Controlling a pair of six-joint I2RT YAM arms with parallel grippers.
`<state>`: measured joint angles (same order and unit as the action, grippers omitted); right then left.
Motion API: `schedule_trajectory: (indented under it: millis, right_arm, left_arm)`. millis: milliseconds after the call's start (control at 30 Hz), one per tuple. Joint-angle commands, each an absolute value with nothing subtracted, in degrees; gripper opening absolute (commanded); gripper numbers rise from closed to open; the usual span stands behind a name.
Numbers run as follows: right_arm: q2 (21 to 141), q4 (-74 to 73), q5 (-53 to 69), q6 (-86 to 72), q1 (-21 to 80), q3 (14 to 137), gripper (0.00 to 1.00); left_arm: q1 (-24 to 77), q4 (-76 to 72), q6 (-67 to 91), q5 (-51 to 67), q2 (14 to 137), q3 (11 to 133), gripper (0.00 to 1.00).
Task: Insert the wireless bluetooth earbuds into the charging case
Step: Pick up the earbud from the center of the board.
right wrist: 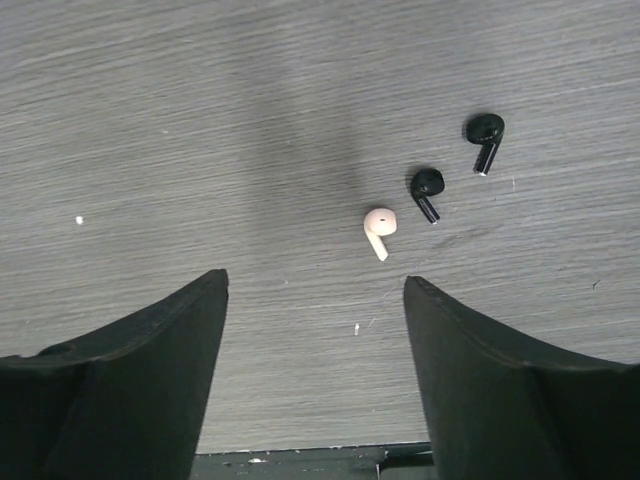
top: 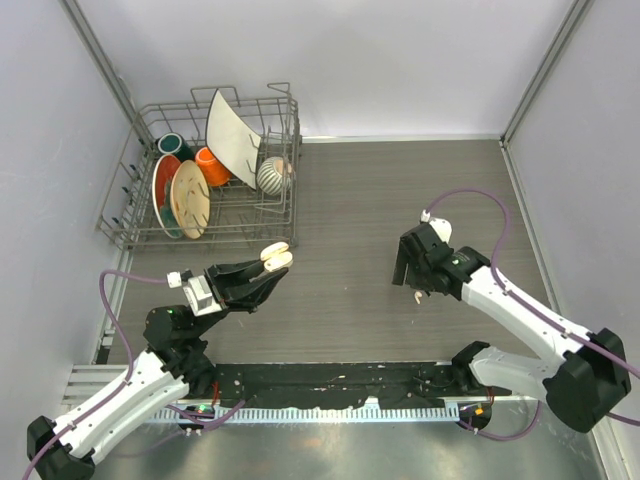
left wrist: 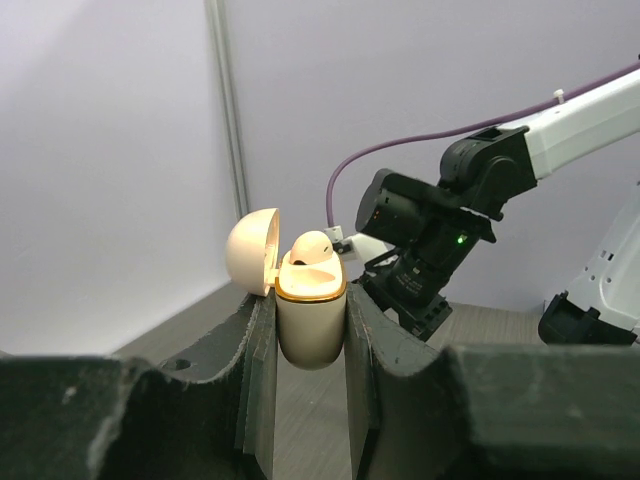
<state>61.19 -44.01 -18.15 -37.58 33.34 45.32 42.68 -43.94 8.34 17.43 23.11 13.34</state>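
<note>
A: What's hard to see from overhead?
B: The buds on the bench point(top: 340, 200). The right end effector point(top: 410, 275) sits over them. Only a pale speck shows at its near edge, too small to call.
A: Its wrist camera?
B: Clear there. Loose cream earbud point(right wrist: 379, 228) lies flat, first black earbud point(right wrist: 428, 190) just beside it, second black earbud point(right wrist: 485, 137) further out. None of them touch. All lie ahead of the fingertips, toward the right-hand finger in that view.
A: Right end effector state?
B: Spread wide with nothing between the fingers. It hangs above the bench and points down at it. The forearm reaches in toward bench centre.
A: Left?
B: Left end effector point(left wrist: 310, 335) is clamped on the charging case point(left wrist: 310, 310), one finger on each side of the body. The case is upright, its lid point(left wrist: 250, 250) flipped open to the left in the wrist view. The seated cream earbud point(left wrist: 312, 250) pokes its head out the top.
A: Rest of the cavity?
B: Can't tell, the rim hides it.
A: Arm pose?
B: Raised off the bench, roughly level, aimed across at the right arm.
</note>
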Motion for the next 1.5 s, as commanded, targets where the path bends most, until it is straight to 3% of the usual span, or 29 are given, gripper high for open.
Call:
schedule_trajectory:
  millis: [0, 333, 1467]
  right_arm:
    - [62.84, -42.11, -20.66, -39.03, 33.05, 44.83, 0.72]
    - [67.49, -39.55, -18.46, -38.41, 31.38, 41.93, 0.55]
    - [74.89, -32.08, -10.02, -38.05, 23.55, 36.92, 0.47]
  left_arm:
    - [42.63, -46.41, 8.88, 17.93, 23.03, 13.89, 0.00]
    - [42.63, -46.14, 8.88, 18.37, 23.20, 14.06, 0.00]
    - [42.63, -48.25, 8.96, 17.75, 26.54, 13.89, 0.00]
